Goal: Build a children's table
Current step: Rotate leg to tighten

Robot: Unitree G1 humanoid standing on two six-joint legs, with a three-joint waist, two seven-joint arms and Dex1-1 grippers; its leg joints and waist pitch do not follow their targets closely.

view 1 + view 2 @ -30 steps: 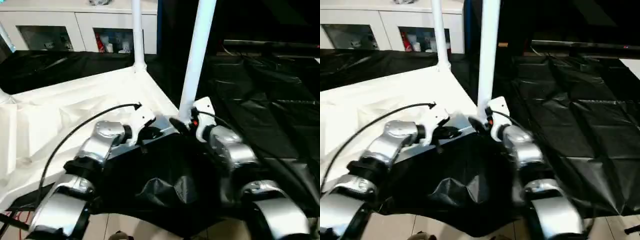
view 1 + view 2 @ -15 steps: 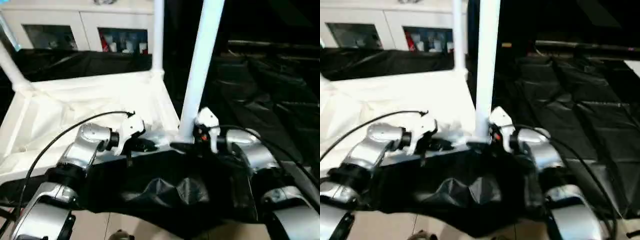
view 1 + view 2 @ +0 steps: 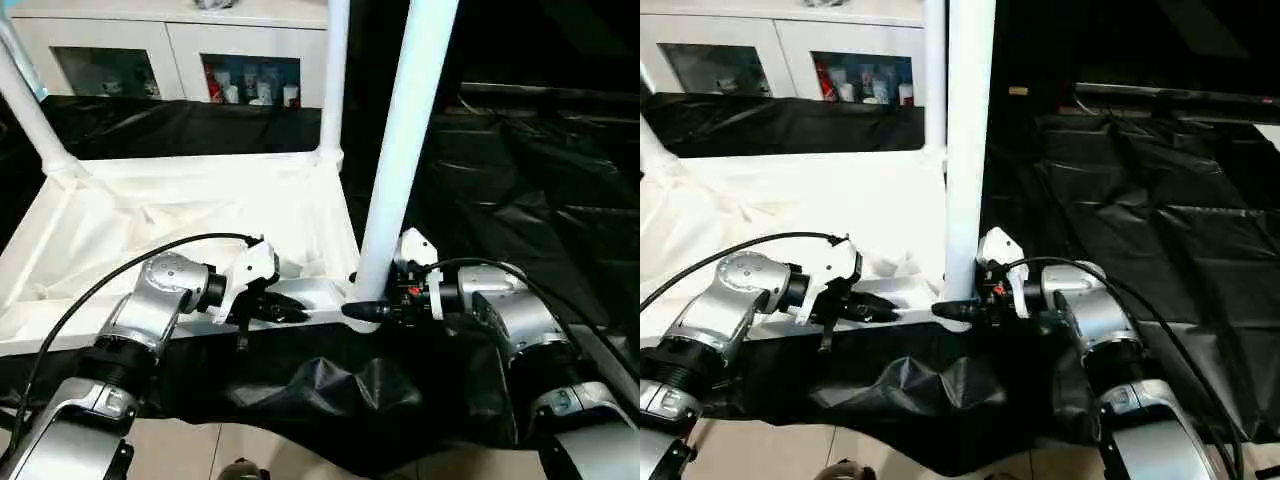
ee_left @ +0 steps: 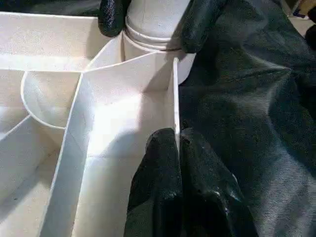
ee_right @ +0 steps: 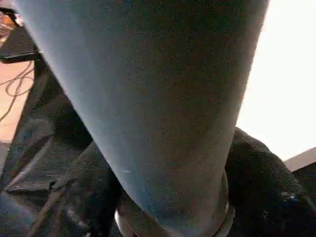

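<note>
A: Compared with a second ago, both forearms have swung outward and their end effectors now point toward each other along the near edge of the children's table [image 3: 190, 215]; the right end effector [image 3: 368, 311] has narrowed onto the near right leg [image 3: 405, 150], and the table itself has turned, bringing the far left leg [image 3: 28, 105] into sight.

B: Where does the table lie?

A: Upside down on a surface draped in black plastic sheeting [image 3: 540, 180], ribbed underside up. Three legs are seen standing upright in corner sockets: near right, far right [image 3: 333, 75] and far left. A white cabinet [image 3: 130, 50] with glass doors stands beyond the far edge.

B: State of the left end effector [image 3: 283, 309]?

A: Narrow. In the left wrist view its two black fingers [image 4: 160, 187] are pressed together on the thin near rim wall of the table top, just left of the near right socket.

B: And the right?

A: Its fingers straddle the base of the near right leg, where the leg enters the socket. The left wrist view shows one black fingertip [image 4: 112, 17] on each side of the leg's collar; the right wrist view looks down along the leg to its base between the fingers. The jaws stand as wide as the leg, against it on both sides.

B: Spacing of the two end effectors?

A: Near each other, apart, with the socket corner between them.
</note>
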